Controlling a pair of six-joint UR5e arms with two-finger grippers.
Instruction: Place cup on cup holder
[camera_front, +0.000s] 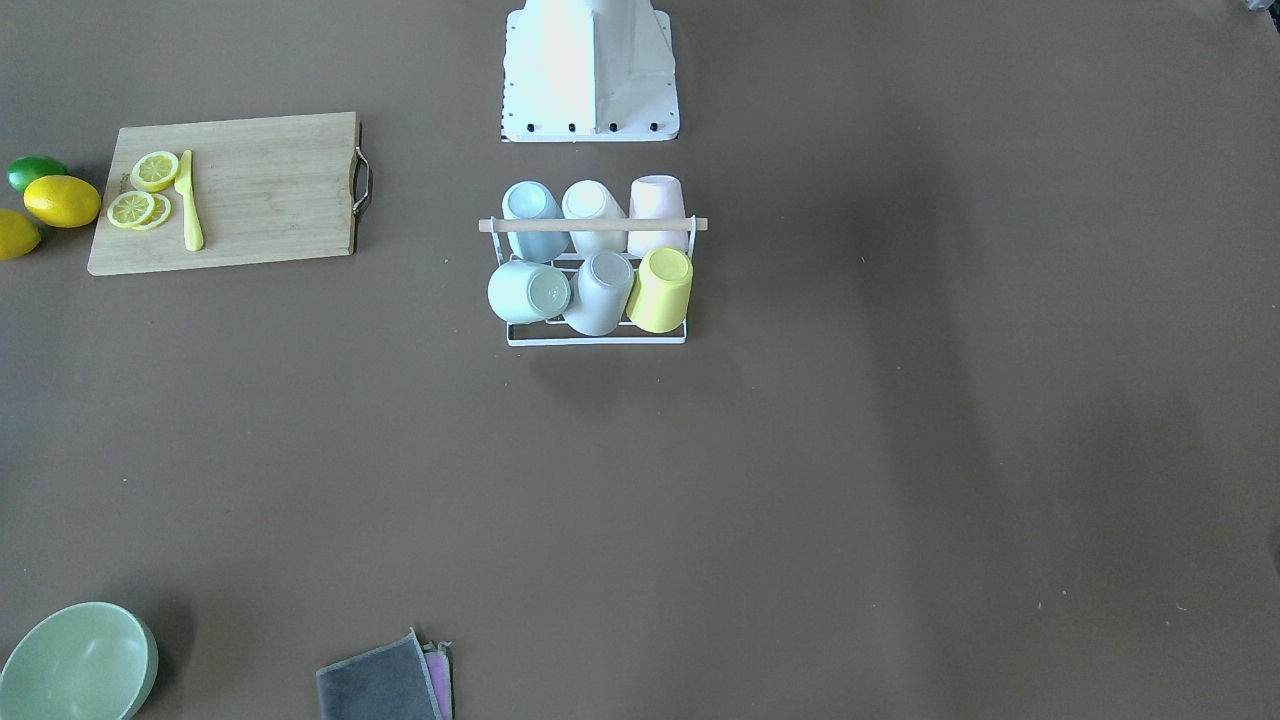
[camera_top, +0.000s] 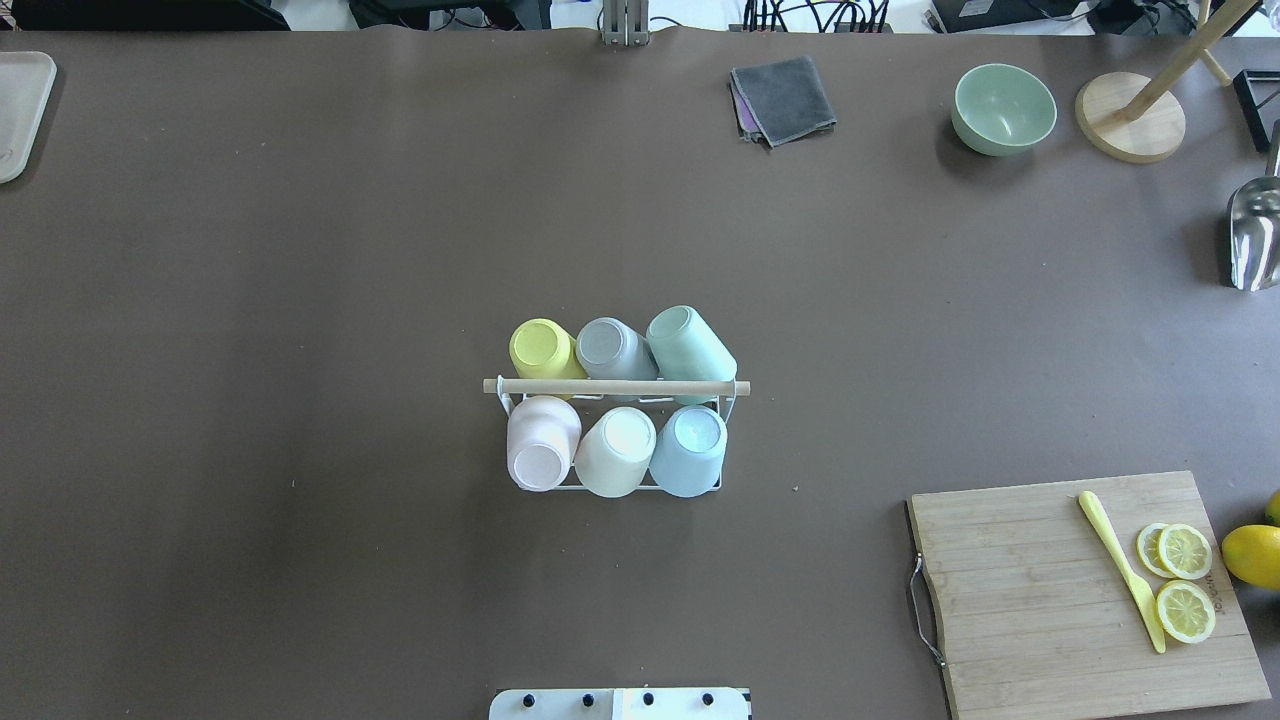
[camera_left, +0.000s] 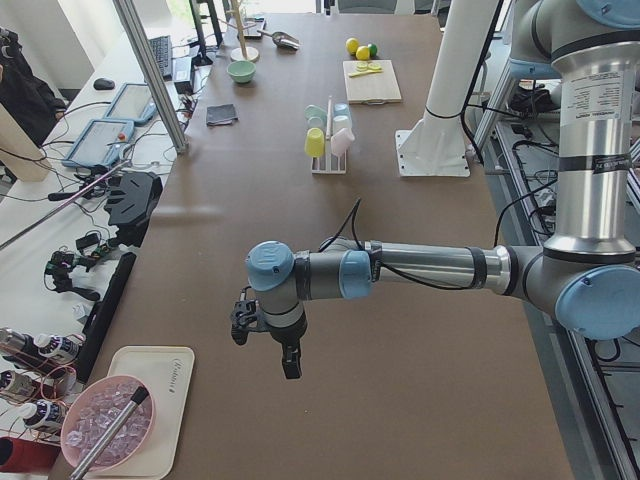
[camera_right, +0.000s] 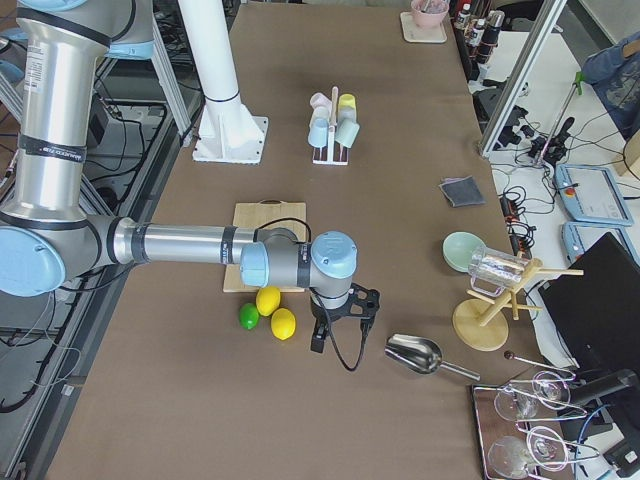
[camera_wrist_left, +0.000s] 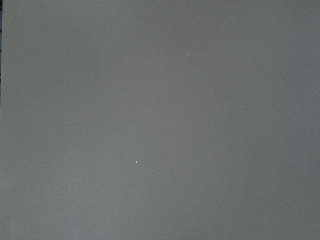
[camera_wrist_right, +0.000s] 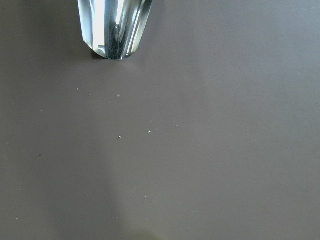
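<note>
The brown table (camera_top: 300, 250) is flat, matte and broad, with wide bare stretches on both sides of the middle. Both arms reach out level over its two ends, one each way. The cutting board (camera_top: 1050, 590) lies toward the right end, well apart from the middle.

The cup holder (camera_top: 615, 387) stands at the table's centre, just in front of the robot's base. Its long axis, marked by the wooden rod, runs side to side across the robot's front. So it lies inward from either arm, and neither looks clearly nearer.

Six cups sit tipped on its prongs in two rows of three. The yellow cup (camera_top: 545, 350), grey cup (camera_top: 610, 348) and green cup (camera_top: 690, 345) are on the far row. The pink cup (camera_top: 542, 445), cream cup (camera_top: 615, 452) and blue cup (camera_top: 688, 450) are on the near row. Every place looks filled, so the task seems done.

The left gripper (camera_left: 266, 340) hangs above bare table. The right gripper (camera_right: 343, 318) hangs near a metal scoop (camera_right: 413, 353). Neither carries anything I can see, and I cannot tell how wide their jaws stand.
</note>
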